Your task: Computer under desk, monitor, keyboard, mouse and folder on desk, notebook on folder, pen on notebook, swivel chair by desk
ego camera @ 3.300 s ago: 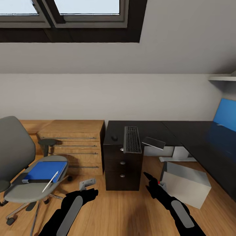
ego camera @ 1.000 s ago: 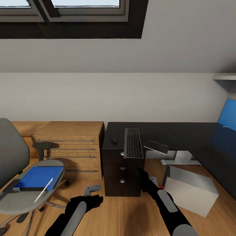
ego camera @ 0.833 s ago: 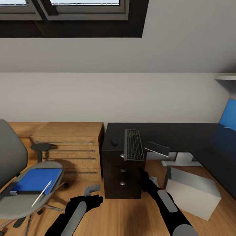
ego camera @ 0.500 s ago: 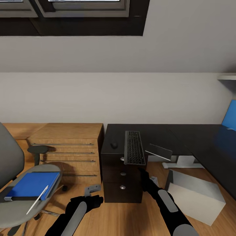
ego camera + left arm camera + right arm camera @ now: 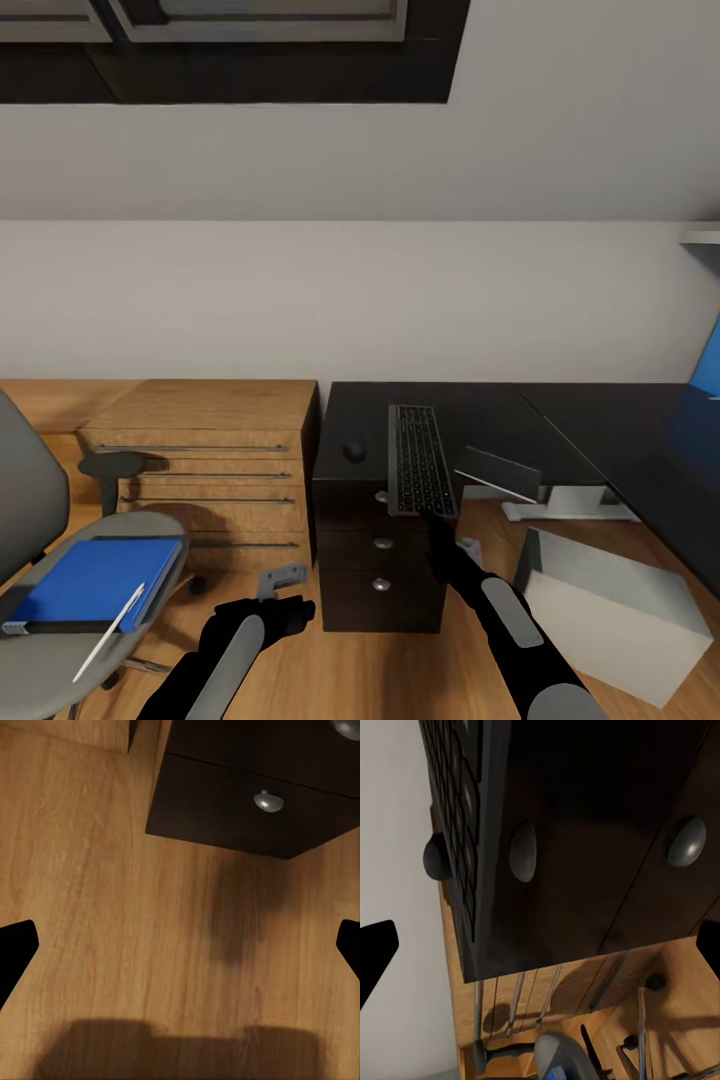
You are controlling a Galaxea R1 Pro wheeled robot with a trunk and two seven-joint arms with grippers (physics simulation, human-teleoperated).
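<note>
Since the earlier frames, my right pincer (image 5: 437, 527) has risen to the near end of the keyboard (image 5: 420, 472), which overhangs the desk (image 5: 480, 420) edge above the drawers (image 5: 380, 570). Left to right: folder (image 5: 95, 580) and pen (image 5: 108, 632) lie on the swivel chair (image 5: 40, 640); my left pincer (image 5: 280, 577) hangs over bare floor, jaws apart, empty; mouse (image 5: 353, 451) sits just beside the keyboard; right jaws look spread, gripping nothing I can confirm; computer (image 5: 610, 610) stands on the floor

Even soft light, sharp render, faint shadows
</note>
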